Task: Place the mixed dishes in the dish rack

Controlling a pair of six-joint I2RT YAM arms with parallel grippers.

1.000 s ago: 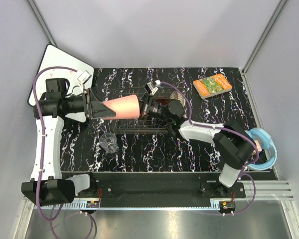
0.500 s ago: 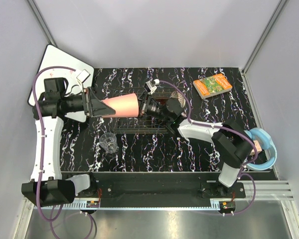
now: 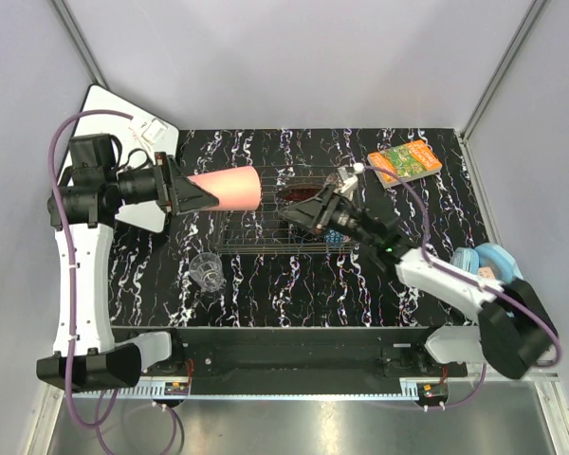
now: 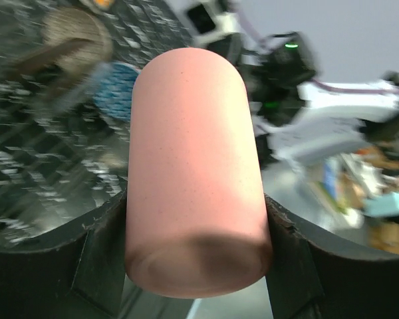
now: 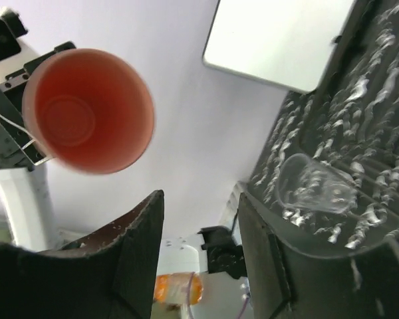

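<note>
Along the bottom edge of the overhead view we see both arm bases fixed at the near side of the table (image 3: 294,289). From the lower left, the left arm climbs the left side, bends at the upper left and points the left end effector (image 3: 192,194) to the right. Its fingers pinch the base of the pink plastic cup (image 3: 226,188), held horizontal in the air, mouth toward the centre, overlapping the upper-left corner of the dish rack (image 3: 256,232). From the lower right, the right arm stretches toward the upper left. It puts the right end effector (image 3: 308,209) over the middle of the rack, fingers spread with nothing between them, facing the cup's mouth.

Left of centre, the small clear glass (image 3: 207,269) sits on the table just below the rack's lower-left corner. At the right edge lies the light blue round thing (image 3: 501,267), beside the right arm. Within the rack we make out, blurred, a blue patterned bowl (image 4: 113,90) and a tan-red patterned bowl (image 4: 70,30). Farther off, the orange-green book (image 3: 405,161) lies at the upper right and the white flat board (image 5: 279,40) at the upper left.
</note>
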